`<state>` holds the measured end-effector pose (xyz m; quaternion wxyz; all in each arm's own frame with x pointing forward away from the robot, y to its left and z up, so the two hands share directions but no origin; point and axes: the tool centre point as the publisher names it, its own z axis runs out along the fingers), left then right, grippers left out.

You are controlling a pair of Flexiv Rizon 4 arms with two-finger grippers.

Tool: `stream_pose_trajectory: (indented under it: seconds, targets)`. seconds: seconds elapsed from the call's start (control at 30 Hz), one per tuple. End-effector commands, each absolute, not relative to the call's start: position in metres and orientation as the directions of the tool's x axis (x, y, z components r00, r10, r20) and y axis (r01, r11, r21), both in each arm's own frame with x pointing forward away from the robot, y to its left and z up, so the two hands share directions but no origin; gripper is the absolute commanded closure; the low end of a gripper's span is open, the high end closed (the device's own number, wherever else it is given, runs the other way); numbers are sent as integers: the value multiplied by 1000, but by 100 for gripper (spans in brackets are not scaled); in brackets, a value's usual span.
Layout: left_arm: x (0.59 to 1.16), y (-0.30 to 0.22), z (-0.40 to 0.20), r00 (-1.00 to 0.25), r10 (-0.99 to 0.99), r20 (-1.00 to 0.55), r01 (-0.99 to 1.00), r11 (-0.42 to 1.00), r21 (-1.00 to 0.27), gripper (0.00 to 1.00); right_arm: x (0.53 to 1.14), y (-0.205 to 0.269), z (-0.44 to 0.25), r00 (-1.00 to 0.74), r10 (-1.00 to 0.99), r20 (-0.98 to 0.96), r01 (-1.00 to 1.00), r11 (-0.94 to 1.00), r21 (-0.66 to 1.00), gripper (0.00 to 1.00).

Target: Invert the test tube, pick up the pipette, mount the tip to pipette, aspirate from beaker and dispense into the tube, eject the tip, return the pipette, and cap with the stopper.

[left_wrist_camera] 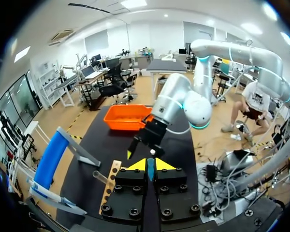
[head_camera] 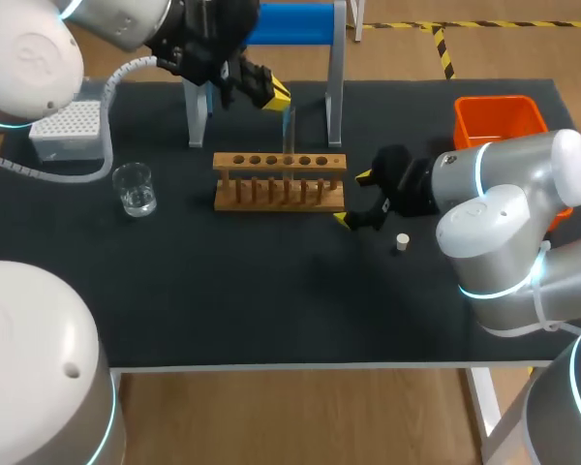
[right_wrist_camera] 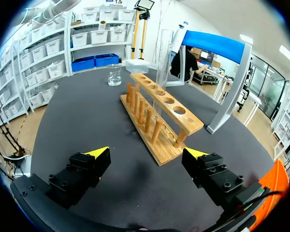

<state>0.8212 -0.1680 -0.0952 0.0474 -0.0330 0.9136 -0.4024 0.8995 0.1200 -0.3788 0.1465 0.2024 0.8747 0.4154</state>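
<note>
A clear test tube (head_camera: 289, 131) stands upright in a middle hole of the wooden rack (head_camera: 279, 180). My left gripper (head_camera: 274, 96) hangs just above and behind the tube's top, shut, with something thin between its yellow tips. In the left wrist view the gripper (left_wrist_camera: 147, 165) is shut, with the tube (left_wrist_camera: 100, 177) off to one side. My right gripper (head_camera: 353, 199) sits wide open at the rack's right end, holding nothing. In its own view the gripper (right_wrist_camera: 147, 153) faces the rack (right_wrist_camera: 159, 125) and the tube (right_wrist_camera: 162, 60). A small white stopper (head_camera: 402, 242) lies near the right arm.
A glass beaker (head_camera: 134, 188) stands at the left, with a white tip box (head_camera: 68, 127) behind it. The blue-topped pipette stand (head_camera: 290, 24) rises behind the rack; my left arm hides most of the pipette. An orange bin (head_camera: 499, 119) sits at the back right.
</note>
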Motion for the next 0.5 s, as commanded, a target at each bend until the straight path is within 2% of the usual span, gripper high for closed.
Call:
stream_pose_trajectory:
  seconds: [0.03,0.2,0.5]
  targets:
    - [825,-167,-95,-994,-92,-55,-21,674,-738,100,900,119,-377,-877,474,-87,234,576,783,0]
    - [825,-167,-95,-994,-92,-55,-21,674,-738,100,900,119,-377,-877,474,-87,234,576,783,0]
    - [825,-167,-95,-994,-92,-55,-21,674,-738,100,871,74,-344,-867,489,-92,213,533,819,0]
